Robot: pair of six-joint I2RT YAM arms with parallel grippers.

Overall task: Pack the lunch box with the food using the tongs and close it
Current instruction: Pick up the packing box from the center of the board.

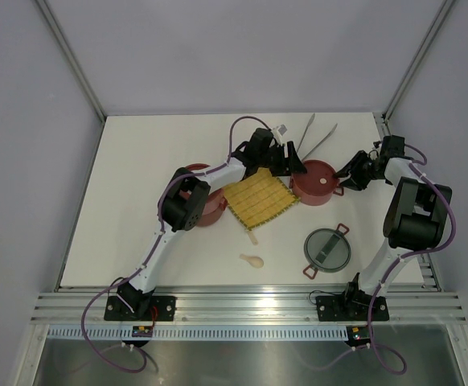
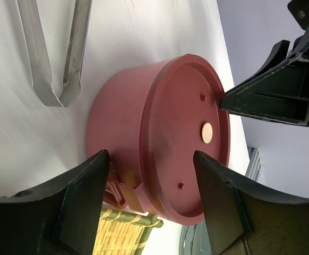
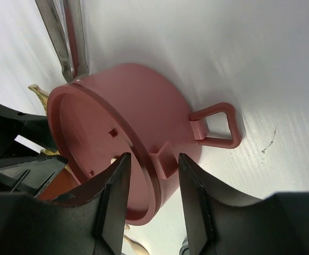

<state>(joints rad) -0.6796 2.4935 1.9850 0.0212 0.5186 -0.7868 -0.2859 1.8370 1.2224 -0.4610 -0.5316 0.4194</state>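
Left gripper (image 2: 149,159): jaws apart, straddling the lidded lunch box tier (image 2: 120,106), no firm contact evident. Right gripper (image 3: 154,159): jaws apart across the same tier's rim, opposite side. Red disc lid (image 2: 186,138) is seated. Judged outstanding: stacking with the second tier (image 1: 210,211) and fitting the grey top lid (image 1: 327,249), which lies well apart. No food visible. Tongs (image 2: 40,58) lie just behind, yellow mat (image 1: 258,199) just beside; free room lies toward the near edge.
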